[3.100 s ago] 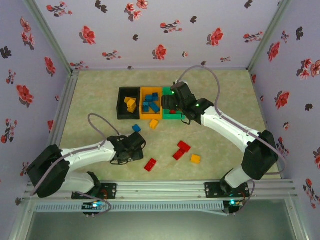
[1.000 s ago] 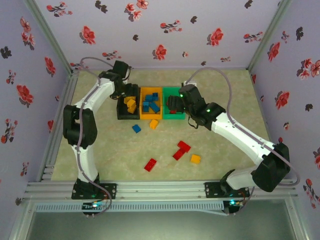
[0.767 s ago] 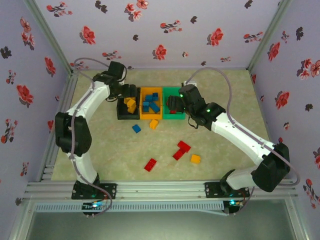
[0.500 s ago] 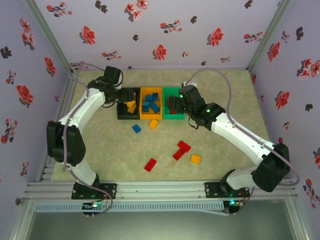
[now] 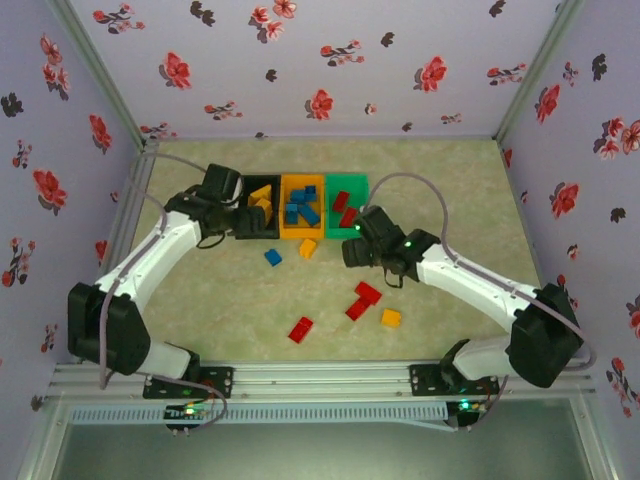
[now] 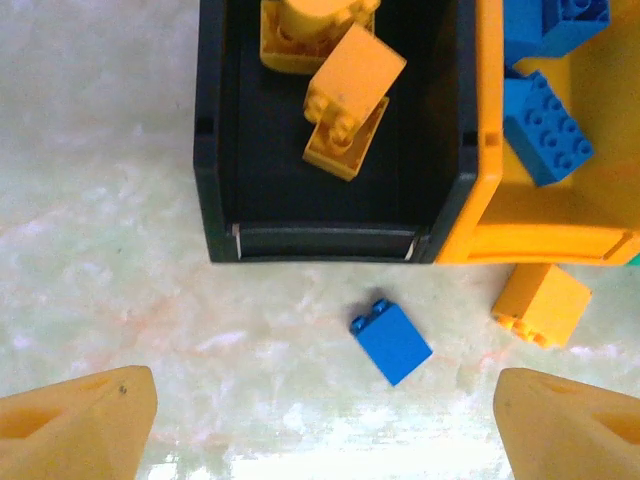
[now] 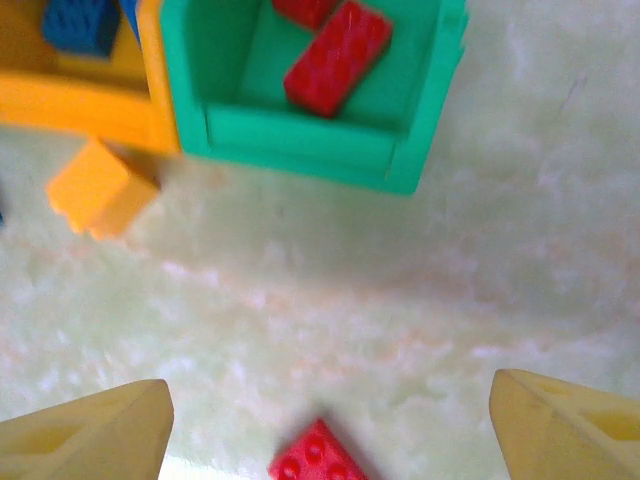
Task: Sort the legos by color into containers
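The black bin (image 5: 262,233), orange bin (image 5: 284,207) and green bin (image 5: 343,185) stand side by side. Orange-yellow legos (image 6: 345,100) lie in the black bin (image 6: 330,243), blue legos (image 6: 545,130) in the orange bin (image 6: 540,215), and red legos (image 7: 337,57) in the green bin (image 7: 300,140). Loose on the table are a blue lego (image 5: 272,257) (image 6: 391,342), an orange lego (image 5: 307,248) (image 6: 541,304) (image 7: 100,188), two touching red legos (image 5: 363,300) (image 7: 318,462), another orange one (image 5: 390,318) and another red one (image 5: 300,329). My left gripper (image 5: 238,217) (image 6: 325,430) hangs open and empty above the table in front of the black bin. My right gripper (image 5: 350,250) (image 7: 325,430) hangs open and empty in front of the green bin.
Floral walls enclose the table on three sides, and a metal rail (image 5: 320,378) with both arm bases runs along the near edge. The right arm's links (image 5: 470,285) stretch over the table's right half.
The left arm swung from the near table up to the black bin, then drew back toward me. The right gripper pulled out of the green bin, uncovering red legos inside.
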`<state>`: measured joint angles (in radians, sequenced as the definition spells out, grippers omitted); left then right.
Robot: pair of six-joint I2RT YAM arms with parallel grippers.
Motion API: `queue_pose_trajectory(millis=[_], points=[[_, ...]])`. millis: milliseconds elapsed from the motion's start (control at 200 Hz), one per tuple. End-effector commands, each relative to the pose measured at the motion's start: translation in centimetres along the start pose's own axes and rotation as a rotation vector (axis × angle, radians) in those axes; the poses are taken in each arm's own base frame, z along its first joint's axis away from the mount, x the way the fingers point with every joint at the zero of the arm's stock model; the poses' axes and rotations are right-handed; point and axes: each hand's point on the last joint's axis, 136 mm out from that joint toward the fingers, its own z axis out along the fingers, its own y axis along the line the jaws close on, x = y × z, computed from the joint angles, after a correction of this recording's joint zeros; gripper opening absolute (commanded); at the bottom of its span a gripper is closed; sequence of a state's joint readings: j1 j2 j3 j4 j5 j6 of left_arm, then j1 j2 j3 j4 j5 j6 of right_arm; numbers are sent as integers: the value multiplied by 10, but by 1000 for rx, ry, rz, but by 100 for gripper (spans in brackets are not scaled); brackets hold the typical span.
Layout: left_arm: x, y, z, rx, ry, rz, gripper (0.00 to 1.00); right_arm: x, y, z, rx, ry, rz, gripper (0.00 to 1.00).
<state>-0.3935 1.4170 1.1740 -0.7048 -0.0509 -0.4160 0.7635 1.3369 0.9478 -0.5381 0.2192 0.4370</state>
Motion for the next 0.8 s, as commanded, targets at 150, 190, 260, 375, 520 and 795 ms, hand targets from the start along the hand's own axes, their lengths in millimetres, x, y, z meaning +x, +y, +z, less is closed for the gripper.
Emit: queue_pose_trajectory(millis=[150,190,260,375,520,795], points=[[3,7,-7,-33,-13,-34,88,65,-3,-2,-13,139,-26,82],[3,7,-7,-33,-14,-36,88,70,-4,0,-11,150,-26,82],[4,7,-5,-34,-11,-36,88,76,-3,3,-13,166,-32,82],[6,7,-2,-40,3,-36,88,80,4,11,-36,189,-44,82],[8,8,-4,-39,4,-39,88,83,3,23,-4,215,-59,81],[7,9,-14,-38,-11,-34,88,89,5,40,25,267,-101,77]])
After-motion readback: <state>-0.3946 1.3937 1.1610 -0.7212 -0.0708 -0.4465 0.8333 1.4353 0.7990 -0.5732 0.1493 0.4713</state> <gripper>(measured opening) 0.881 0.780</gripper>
